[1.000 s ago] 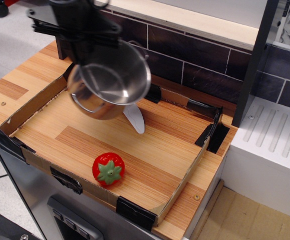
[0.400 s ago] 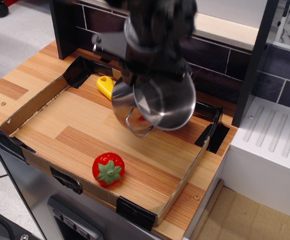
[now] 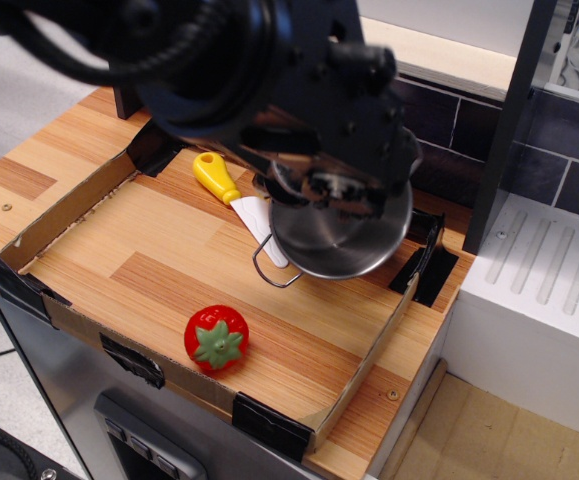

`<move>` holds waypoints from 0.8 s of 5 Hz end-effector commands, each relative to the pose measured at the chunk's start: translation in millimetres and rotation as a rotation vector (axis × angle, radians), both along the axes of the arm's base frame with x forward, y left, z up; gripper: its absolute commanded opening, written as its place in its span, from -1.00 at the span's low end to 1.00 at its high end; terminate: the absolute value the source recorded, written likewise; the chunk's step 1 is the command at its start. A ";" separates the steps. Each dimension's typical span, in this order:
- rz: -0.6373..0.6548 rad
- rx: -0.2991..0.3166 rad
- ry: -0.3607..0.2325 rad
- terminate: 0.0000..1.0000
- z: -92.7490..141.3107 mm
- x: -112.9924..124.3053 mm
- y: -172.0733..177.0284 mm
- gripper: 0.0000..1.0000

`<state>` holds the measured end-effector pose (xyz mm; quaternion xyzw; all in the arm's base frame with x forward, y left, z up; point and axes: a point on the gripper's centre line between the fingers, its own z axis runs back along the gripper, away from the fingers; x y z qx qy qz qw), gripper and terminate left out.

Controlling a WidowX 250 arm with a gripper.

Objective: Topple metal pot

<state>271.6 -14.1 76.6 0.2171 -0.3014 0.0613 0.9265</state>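
Note:
The metal pot (image 3: 344, 240) is shiny steel and hangs tilted over the back right part of the cardboard tray (image 3: 69, 205). One wire loop handle (image 3: 272, 268) points down toward the tray floor. My gripper (image 3: 314, 190) is at the pot's upper rim and appears shut on it; the large black arm, blurred by motion, hides the fingers and the top of the pot. I cannot tell whether the pot's lower edge touches the wood.
A toy strawberry (image 3: 216, 337) lies near the tray's front wall. A yellow-handled knife (image 3: 215, 177) lies at the back, its pale blade partly under the pot. A dark tile wall stands behind and a white drainer (image 3: 544, 290) at the right.
The arm has carried the pot from the tray's back left to the back right and lower. The knife, hidden before, is now uncovered. The strawberry has not moved.

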 end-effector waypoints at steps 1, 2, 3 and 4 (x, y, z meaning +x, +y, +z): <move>0.035 -0.083 0.049 -1.00 3.0 -3.9 -19.8 -1.00; 0.034 -0.096 0.082 -1.00 3.9 -12.3 -18.0 -1.00; 0.052 -0.143 0.148 -1.00 11.2 -18.4 -16.7 1.00; 0.064 -0.252 0.251 -1.00 31.1 -19.1 -15.2 1.00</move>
